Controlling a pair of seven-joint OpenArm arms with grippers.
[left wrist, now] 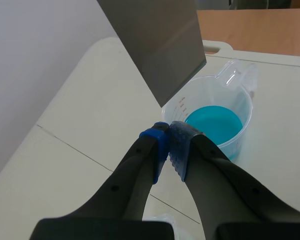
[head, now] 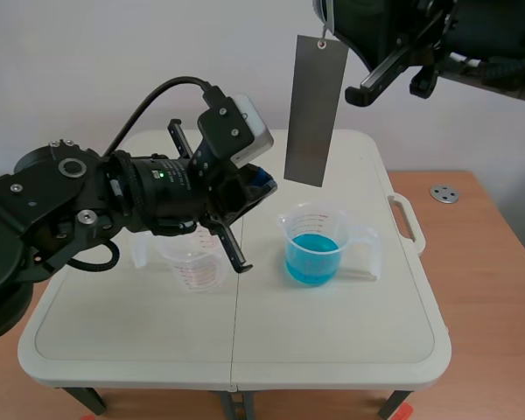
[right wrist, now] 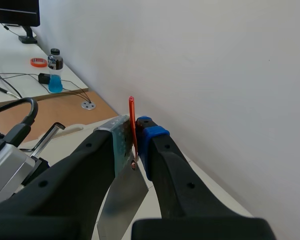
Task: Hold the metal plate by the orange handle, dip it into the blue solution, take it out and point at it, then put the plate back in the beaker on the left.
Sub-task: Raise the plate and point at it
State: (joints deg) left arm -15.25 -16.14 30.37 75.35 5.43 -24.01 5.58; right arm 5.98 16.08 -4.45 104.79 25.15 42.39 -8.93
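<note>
**White table (head: pixel 332 350), metal plate (head: pixel 315 109) hanging over the blue solution (head: pixel 311 259)**

White and foldable, the table fills the lower half of the scene view. A wooden desk (head: pixel 490 262) shows along its right side and a pale wall (head: pixel 114 52) stands behind.

The metal plate hangs upright in the upper middle of the frame, clear of the liquid. Its lower edge sits above the left part of the beaker (head: pixel 328 229) that holds the blue solution.

The right gripper (right wrist: pixel 135 145) comes in from the upper right corner and pinches the thin orange handle (right wrist: pixel 132 117) at the plate's top between its two pads. In the right wrist view the handle sticks up between the fingers and the plate drops away below them.

The left arm reaches in from the left of the frame to the centre. The left gripper (left wrist: pixel 168 134) has its blue pads pressed together with nothing between them, its tip aimed at the plate's lower end. In the left wrist view the pads sit just under the plate's bottom corner; whether they touch it cannot be told.

An empty clear beaker (head: pixel 197 267) stands at centre left, partly hidden behind the left arm.
</note>
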